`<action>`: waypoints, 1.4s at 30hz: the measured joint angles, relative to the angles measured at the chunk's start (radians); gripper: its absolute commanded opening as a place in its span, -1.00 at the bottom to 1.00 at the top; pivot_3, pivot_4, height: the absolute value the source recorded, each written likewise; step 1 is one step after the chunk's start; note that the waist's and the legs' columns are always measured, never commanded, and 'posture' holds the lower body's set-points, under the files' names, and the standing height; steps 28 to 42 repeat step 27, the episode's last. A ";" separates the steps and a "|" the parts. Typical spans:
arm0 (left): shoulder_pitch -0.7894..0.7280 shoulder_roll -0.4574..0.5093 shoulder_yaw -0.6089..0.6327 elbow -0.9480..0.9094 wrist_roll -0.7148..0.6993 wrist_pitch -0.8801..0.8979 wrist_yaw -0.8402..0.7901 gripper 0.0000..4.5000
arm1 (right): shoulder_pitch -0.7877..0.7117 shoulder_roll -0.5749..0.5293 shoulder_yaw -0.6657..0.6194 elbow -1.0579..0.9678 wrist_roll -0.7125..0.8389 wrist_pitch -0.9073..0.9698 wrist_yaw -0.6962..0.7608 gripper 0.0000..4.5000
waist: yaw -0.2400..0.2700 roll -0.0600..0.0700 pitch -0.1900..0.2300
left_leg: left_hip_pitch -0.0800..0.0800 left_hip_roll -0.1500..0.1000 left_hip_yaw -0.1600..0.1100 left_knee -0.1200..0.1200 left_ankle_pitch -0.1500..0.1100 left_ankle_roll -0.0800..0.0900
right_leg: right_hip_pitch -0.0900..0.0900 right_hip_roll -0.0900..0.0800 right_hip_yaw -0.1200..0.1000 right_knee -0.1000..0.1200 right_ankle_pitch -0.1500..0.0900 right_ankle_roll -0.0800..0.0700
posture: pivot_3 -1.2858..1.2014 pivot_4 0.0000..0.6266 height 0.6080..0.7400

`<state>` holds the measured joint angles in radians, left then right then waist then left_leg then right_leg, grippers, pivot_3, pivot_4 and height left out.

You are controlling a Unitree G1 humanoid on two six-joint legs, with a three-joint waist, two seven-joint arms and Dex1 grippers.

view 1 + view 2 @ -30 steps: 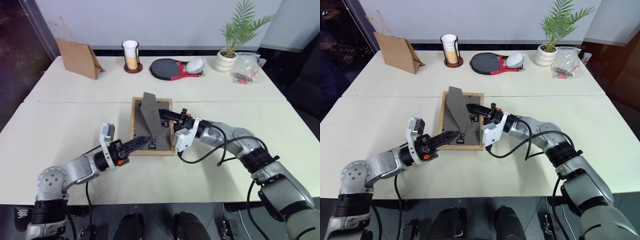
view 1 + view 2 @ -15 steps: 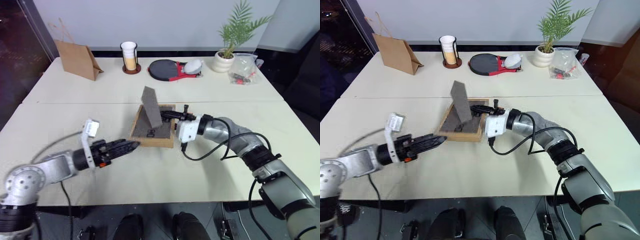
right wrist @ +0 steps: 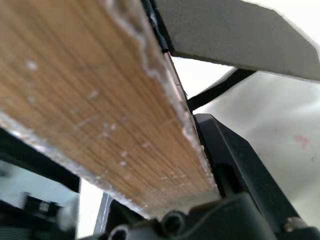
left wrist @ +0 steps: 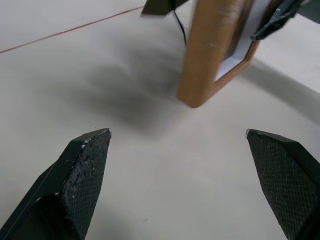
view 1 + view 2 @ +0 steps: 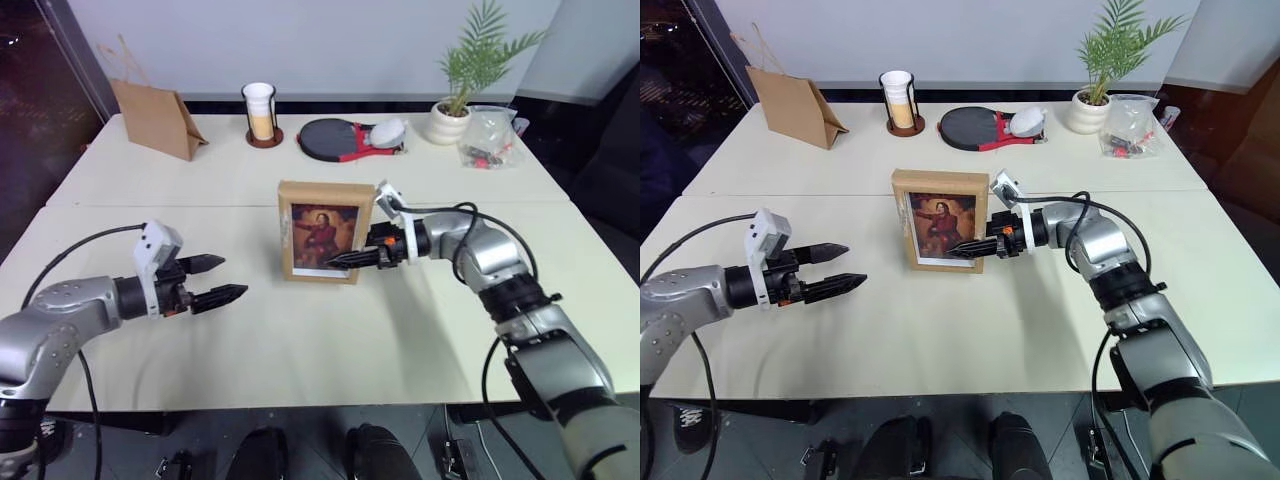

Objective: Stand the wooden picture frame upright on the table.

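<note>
The wooden picture frame [image 5: 320, 232] is upright at the middle of the table [image 5: 300, 340], its portrait painting facing me. Its lower edge is a little above the tabletop. My right gripper [image 5: 352, 258] is shut on the frame's right side near the bottom. In the right wrist view the light-wood edge [image 3: 100, 100] lies between the fingers [image 3: 235, 165], and the grey fold-out stand [image 3: 235, 35] juts out behind it. My left gripper [image 5: 232, 277] is open and empty, a hand's width left of the frame. In the left wrist view its fingertips [image 4: 85, 165] spread wide toward the frame [image 4: 215, 50].
Along the table's far edge stand a brown paper bag [image 5: 155, 118], a cup in a round holder [image 5: 260, 112], a table-tennis paddle [image 5: 335, 138], a potted plant [image 5: 455, 112] and a clear plastic bag [image 5: 490, 135]. A seam [image 5: 150, 206] crosses the tabletop behind the frame.
The frame has gone from lying face down to upright with the painting toward me, with the right gripper on it throughout. The left gripper has let go, drawn back left and opened.
</note>
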<state>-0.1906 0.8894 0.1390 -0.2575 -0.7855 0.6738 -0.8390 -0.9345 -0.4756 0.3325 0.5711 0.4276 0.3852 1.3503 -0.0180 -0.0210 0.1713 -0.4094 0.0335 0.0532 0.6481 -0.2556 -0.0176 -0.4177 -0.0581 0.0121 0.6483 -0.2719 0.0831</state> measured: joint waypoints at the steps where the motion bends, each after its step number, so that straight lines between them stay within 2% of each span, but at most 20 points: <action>1: 0.000 -0.008 -0.004 -0.001 0.012 -0.002 -0.001 0.98 | -0.011 0.021 0.000 0.051 -0.021 -0.016 0.008 -0.45 | 0.000 0.000 0.000 | -0.001 0.000 0.000 0.000 0.000 0.000 | -0.001 0.000 0.000 0.000 0.000 0.000 | 0.03 -0.52 1.00; 5: 0.001 -0.029 -0.007 -0.011 0.036 -0.003 -0.003 0.98 | -0.041 0.072 -0.001 0.221 -0.093 -0.079 0.038 -0.45 | 0.000 0.000 0.000 | -0.003 0.000 0.002 0.000 0.000 0.000 | -0.004 0.002 0.001 0.001 0.000 0.001 | 0.03 -0.52 1.00; 7: 0.002 -0.035 -0.007 -0.021 0.045 -0.003 -0.003 1.00 | -0.068 0.094 -0.012 0.292 -0.118 -0.111 0.056 -0.06 | 0.000 0.000 0.000 | -0.003 0.000 0.003 0.000 0.000 0.000 | -0.004 0.002 0.001 0.001 0.000 0.001 | 0.03 -0.52 1.00; 8: 0.002 -0.040 -0.007 -0.027 0.050 -0.003 -0.003 1.00 | -0.082 0.105 -0.018 0.330 -0.140 -0.130 0.057 0.07 | -0.002 0.000 0.000 | -0.002 0.000 0.003 0.000 0.000 0.000 | -0.004 0.002 0.001 0.001 0.000 0.001 | 0.03 -0.52 1.00; 10: 0.006 -0.046 -0.006 -0.039 0.052 -0.001 -0.003 1.00 | -0.087 0.106 -0.026 0.371 -0.170 -0.156 0.053 0.49 | -0.002 0.000 0.000 | -0.002 0.000 0.003 0.000 0.000 0.000 | -0.004 0.002 0.001 0.002 0.000 0.001 | 0.03 -0.52 1.00; 11: 0.011 -0.049 -0.005 -0.042 0.052 0.006 -0.002 1.00 | -0.087 0.107 -0.030 0.392 -0.186 -0.169 0.050 0.79 | -0.002 0.000 0.000 | -0.002 0.000 0.003 0.000 0.000 0.000 | -0.004 0.002 0.001 0.002 0.000 0.001 | 0.03 -0.52 1.00; 12: 0.015 -0.050 -0.004 -0.043 0.052 0.013 0.001 1.00 | -0.087 0.107 -0.035 0.402 -0.194 -0.173 0.049 0.97 | -0.002 0.000 0.000 | -0.002 0.000 0.003 0.000 0.000 0.000 | -0.004 0.002 0.001 0.002 0.000 0.001 | 0.03 -0.52 1.00; 15: 0.022 -0.052 0.000 -0.053 0.046 0.024 0.003 1.00 | -0.067 0.075 -0.055 0.359 -0.221 -0.187 0.042 0.99 | -0.001 0.000 0.000 | -0.002 0.000 0.003 0.000 0.000 0.000 | -0.004 0.000 0.001 0.002 0.000 0.001 | 0.03 -0.52 1.00; 18: 0.034 -0.051 0.028 -0.070 0.030 0.038 -0.007 1.00 | 0.035 -0.065 -0.098 0.187 -0.250 -0.201 -0.003 0.99 | 0.012 0.000 0.000 | -0.003 -0.002 0.001 0.000 -0.001 0.001 | -0.003 -0.003 0.000 0.001 0.000 0.001 | 0.03 -0.52 1.00; 22: 0.029 -0.048 0.061 -0.078 0.010 0.053 -0.014 1.00 | 0.230 -0.272 -0.225 -0.200 -0.222 -0.082 -0.053 0.99 | 0.010 0.000 0.000 | -0.004 -0.002 0.002 0.001 -0.001 0.002 | -0.004 -0.004 0.001 0.000 0.000 0.001 | 0.03 -0.52 1.00; 25: 0.027 -0.028 0.074 -0.090 0.009 0.057 -0.033 1.00 | 0.331 -0.384 -0.334 -0.519 -0.137 0.075 -0.084 0.99 | -0.004 0.002 0.001 | -0.003 0.000 0.002 0.000 -0.001 0.002 | -0.005 -0.001 0.002 0.001 0.000 0.001 | 0.03 -0.52 1.00; 27: 0.025 -0.009 0.081 -0.092 0.012 0.055 -0.046 1.00 | 0.344 -0.422 -0.404 -0.680 -0.080 0.176 -0.123 0.99 | -0.010 0.002 0.001 | 0.000 0.001 0.002 0.000 -0.001 0.002 | -0.003 0.002 0.003 0.002 0.000 0.000 | 0.03 -0.52 1.00; 42: 0.025 -0.009 0.081 -0.092 0.012 0.055 -0.046 1.00 | 0.344 -0.422 -0.404 -0.680 -0.080 0.176 -0.123 0.99 | -0.010 0.002 0.001 | 0.000 0.001 0.002 0.000 -0.001 0.002 | -0.003 0.002 0.003 0.002 0.000 0.000 | 0.03 -0.52 1.00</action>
